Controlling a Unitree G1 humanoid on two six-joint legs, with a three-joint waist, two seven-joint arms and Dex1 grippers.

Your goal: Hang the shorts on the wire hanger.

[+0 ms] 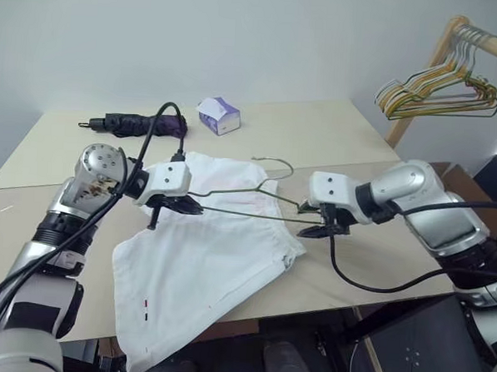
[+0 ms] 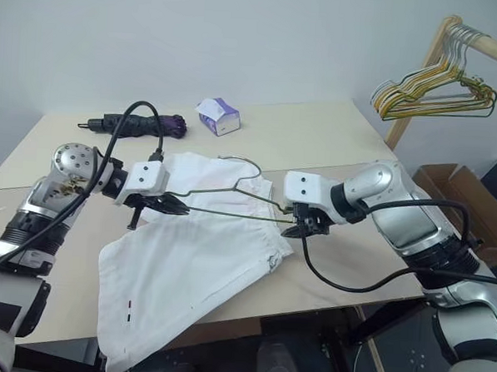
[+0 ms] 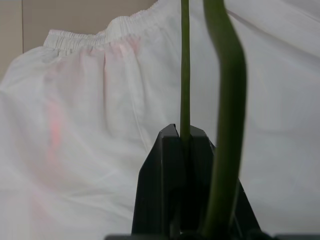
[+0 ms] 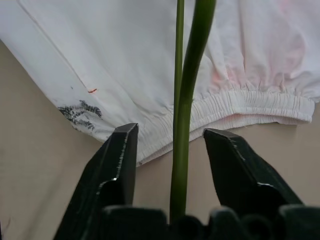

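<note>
Wire hanger (image 1: 240, 195) above shorts (image 1: 202, 267)

The shorts (image 1: 207, 263) lie spread flat on the table in front of me, white soft cloth, one leg reaching to the near edge and drooping over it; their gathered elastic waist (image 4: 240, 107) shows a faint pink tint, and a small red-and-dark mark (image 1: 146, 303) sits near the near hem. The wire hanger (image 1: 248, 201) is thin, dark grey-green and bare, a triangle with its hook (image 1: 275, 164) pointing away from me; it hangs level just above the shorts, one end pinched in my left gripper (image 1: 183, 206), the other end standing between the parted fingers of my right gripper (image 1: 319, 230), untouched by them
</note>
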